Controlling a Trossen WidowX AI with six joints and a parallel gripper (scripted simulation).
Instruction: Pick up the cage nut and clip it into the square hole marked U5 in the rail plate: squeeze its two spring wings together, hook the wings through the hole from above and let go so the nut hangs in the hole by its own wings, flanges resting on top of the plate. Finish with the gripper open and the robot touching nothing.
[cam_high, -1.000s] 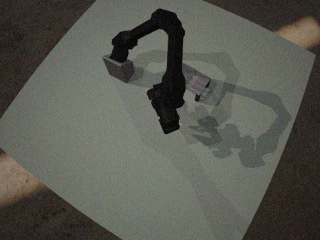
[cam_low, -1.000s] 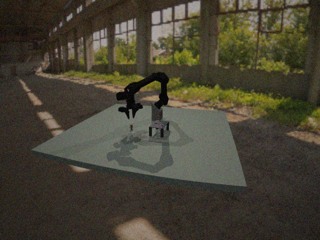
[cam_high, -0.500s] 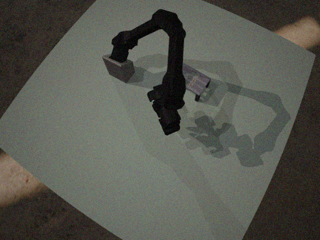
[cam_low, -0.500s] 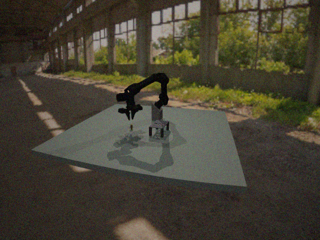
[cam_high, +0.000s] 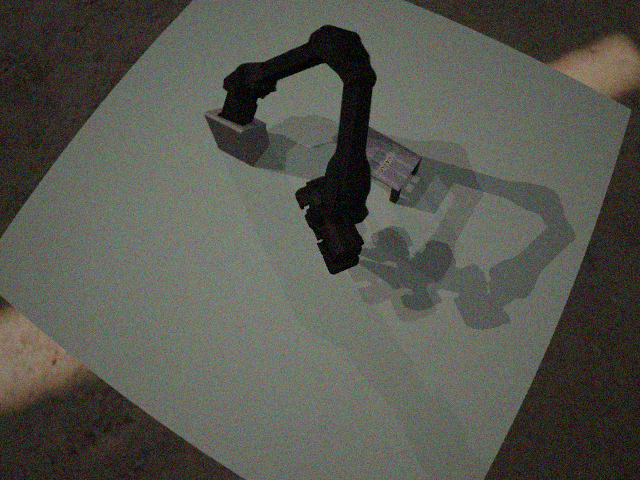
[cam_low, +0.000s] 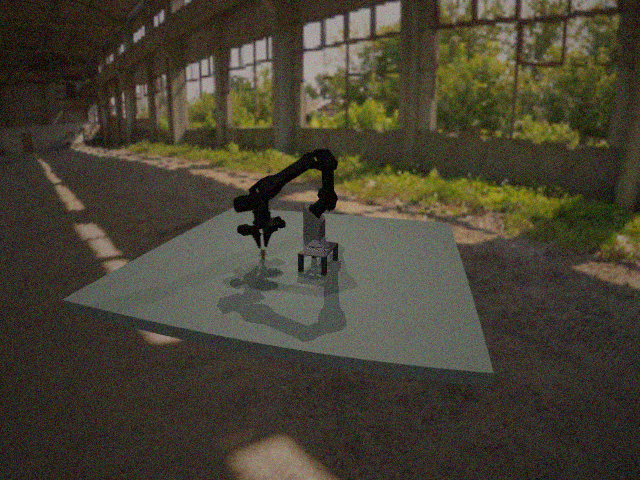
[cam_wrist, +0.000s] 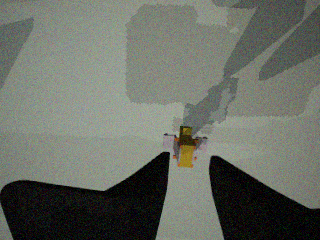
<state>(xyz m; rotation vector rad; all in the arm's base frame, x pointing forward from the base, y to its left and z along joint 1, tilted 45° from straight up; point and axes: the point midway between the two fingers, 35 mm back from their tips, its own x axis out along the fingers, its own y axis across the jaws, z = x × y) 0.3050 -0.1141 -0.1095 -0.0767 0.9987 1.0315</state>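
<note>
The small cage nut with a yellow body and 2 pale side flanges (cam_low: 263, 254) (cam_wrist: 186, 150) stands on the pale grey-green, matte, flat table (cam_high: 180, 310) (cam_low: 387, 320), directly below the black, parallel-jaw end effector (cam_low: 262, 246) (cam_wrist: 189, 160). The wrist view shows it between the lines of the 2 tapered fingers, just beyond their tips, with a visible gap on each side. The end effector is partly spread and pinches nothing. From the top, the black, segmented arm (cam_high: 356, 108) (cam_low: 289, 175) hides the nut and the fingertips.

The rectangular, mauve-grey, streaked rail plate (cam_high: 395, 165) (cam_low: 316, 249) stands raised on short black legs, well apart from the nut; its markings are too small to read. The grey, angular base block (cam_high: 237, 139) (cam_low: 313, 227) has flat faces. Soft-edged shadows overlap across the table.
</note>
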